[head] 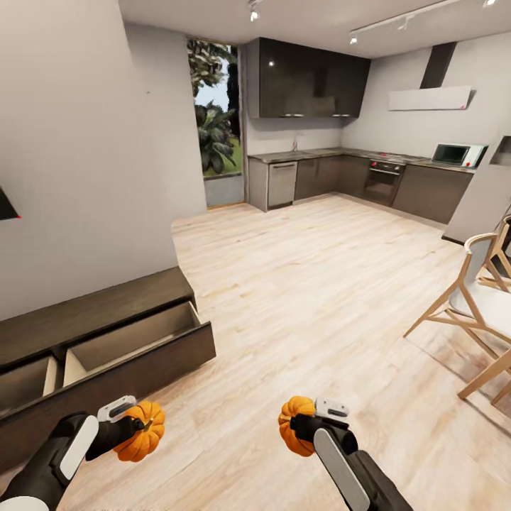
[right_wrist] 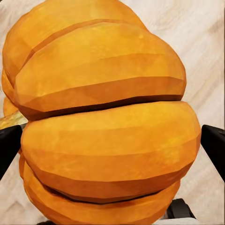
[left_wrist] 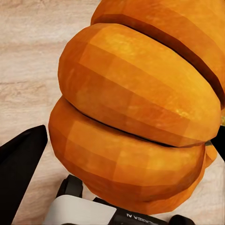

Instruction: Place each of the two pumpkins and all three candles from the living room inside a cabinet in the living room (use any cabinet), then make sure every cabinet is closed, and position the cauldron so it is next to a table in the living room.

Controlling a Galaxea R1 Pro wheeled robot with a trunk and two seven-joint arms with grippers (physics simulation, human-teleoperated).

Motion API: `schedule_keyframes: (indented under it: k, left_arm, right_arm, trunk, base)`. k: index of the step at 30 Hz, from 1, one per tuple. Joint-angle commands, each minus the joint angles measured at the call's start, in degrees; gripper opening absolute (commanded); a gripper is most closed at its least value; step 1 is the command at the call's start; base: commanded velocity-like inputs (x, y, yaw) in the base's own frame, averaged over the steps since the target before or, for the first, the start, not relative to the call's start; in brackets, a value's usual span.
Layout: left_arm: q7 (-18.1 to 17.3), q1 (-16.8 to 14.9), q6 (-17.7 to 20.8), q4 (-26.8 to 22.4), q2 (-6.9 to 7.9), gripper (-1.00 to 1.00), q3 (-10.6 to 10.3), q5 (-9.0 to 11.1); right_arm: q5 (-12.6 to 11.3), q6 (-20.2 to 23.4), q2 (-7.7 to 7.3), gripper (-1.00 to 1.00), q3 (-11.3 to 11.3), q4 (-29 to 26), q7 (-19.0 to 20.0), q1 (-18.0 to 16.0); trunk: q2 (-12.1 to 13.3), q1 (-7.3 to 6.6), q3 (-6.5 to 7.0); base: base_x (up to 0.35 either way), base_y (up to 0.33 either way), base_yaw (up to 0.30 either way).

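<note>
Both grippers are clamped on pumpkins: left gripper (head: 135, 424) has one pumpkin (head: 142, 430), right gripper (head: 309, 424) the other pumpkin (head: 294, 424). Open cabinet (head: 113, 355) sits just ahead-left (drawers out). My worry: clipping that drawer front and knocking one loose.

Both arms reach forward, held low. The left gripper (head: 138, 426) is clamped on a pumpkin (head: 144, 431). The right gripper (head: 301, 424) grips another pumpkin (head: 293, 424).
</note>
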Motion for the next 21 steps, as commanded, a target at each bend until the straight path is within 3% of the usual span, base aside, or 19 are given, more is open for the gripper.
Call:
schedule_keyframes:
  k: [1, 3, 4, 14, 21]
  left_arm:
    - [0.1, 0.0, 0.0, 0.0, 0.00, -1.00, 0.0, 0.0]
    - [0.0, 0.0, 0.0, 0.0, 0.00, -1.00, 0.0, 0.0]
    - [0.0, 0.0, 0.0, 0.0, 0.03, -1.00, 0.0, 0.0]
    - [-0.1, 0.0, 0.0, 0.0, 0.05, -1.00, 0.0, 0.0]
    - [-0.1, 0.0, 0.1, 0.0, 0.00, -1.00, 0.0, 0.0]
  right_arm:
    - [1.2, -0.1, 0.05, -1.00, 0.0, 0.1, 0.1, 0.0]
    - [3.6, 0.0, 0.37, -1.00, 0.0, 0.2, 0.3, 0.0]
    - [5.2, 0.0, 1.21, -1.00, 0.0, 0.2, 0.3, 0.0]
    - [5.8, -0.1, 1.75, -1.00, 0.1, 0.2, 0.0, 0.1]
    - [5.9, 0.1, 2.47, -1.00, 0.1, 0.3, -0.1, 0.0]
  trunk:
    - [0.0, 0.00, -0.07]
    - [0.0, 0.00, -0.22]
    - [0.0, 0.00, -0.31]
    - [0.0, 0.00, -0.58]
    - [0.0, 0.00, -0.71]
  base:
    - [0.087, -0.145, 0.211]
    - [0.091, -0.138, 0.126]
    - [0.094, -0.125, 0.026]
    - [0.062, -0.081, 0.008]
    - [0.003, -0.005, 0.204]
